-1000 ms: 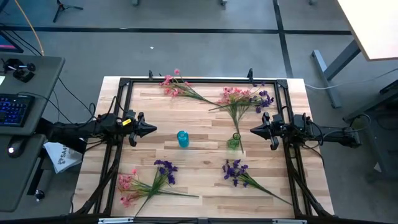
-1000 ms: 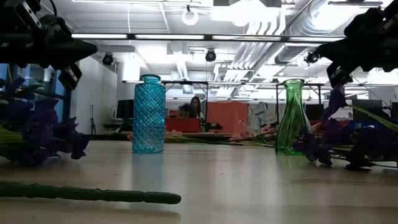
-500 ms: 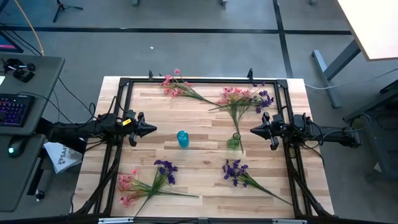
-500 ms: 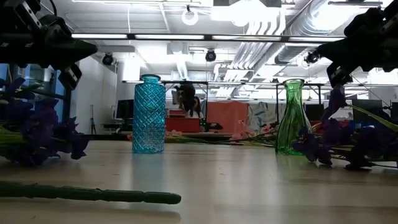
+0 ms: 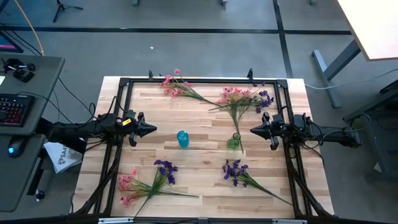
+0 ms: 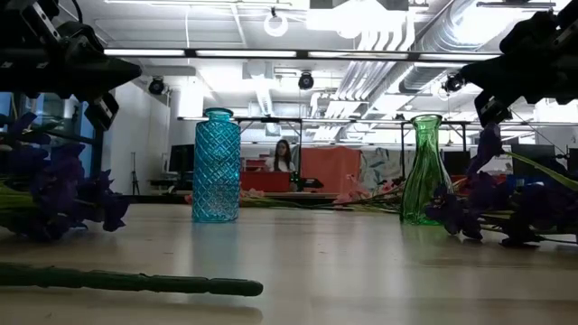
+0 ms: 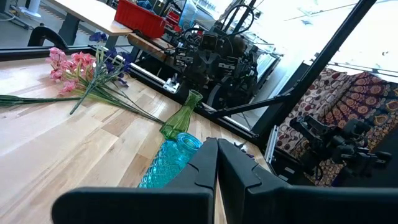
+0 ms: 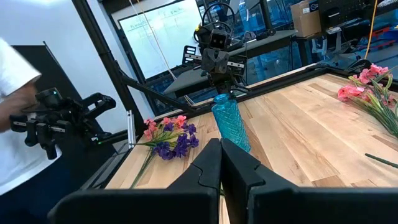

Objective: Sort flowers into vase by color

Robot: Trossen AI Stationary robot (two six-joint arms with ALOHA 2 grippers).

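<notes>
A blue vase point(image 5: 182, 139) and a green vase point(image 5: 234, 142) stand upright at mid-table. Flowers lie flat on the wood: pink sprigs point(image 5: 177, 86) at the far edge, a pink bunch point(image 5: 236, 96) with purple blossoms point(image 5: 265, 99) at the far right, a pink and purple bunch point(image 5: 149, 180) at the near left, and a purple sprig point(image 5: 236, 172) at the near right. My left gripper point(image 5: 153, 129) is shut and level, left of the blue vase. My right gripper point(image 5: 252, 130) is shut and level, right of the green vase. Neither holds anything.
A black frame point(image 5: 186, 81) runs around the tabletop. A long green stem point(image 6: 135, 282) lies close to the near edge. A desk with a keyboard point(image 5: 15, 109) stands left of the table. A person point(image 6: 281, 155) sits far behind the table.
Both arms and all the flowers have kept still. Only the person far behind the table has shifted about.
</notes>
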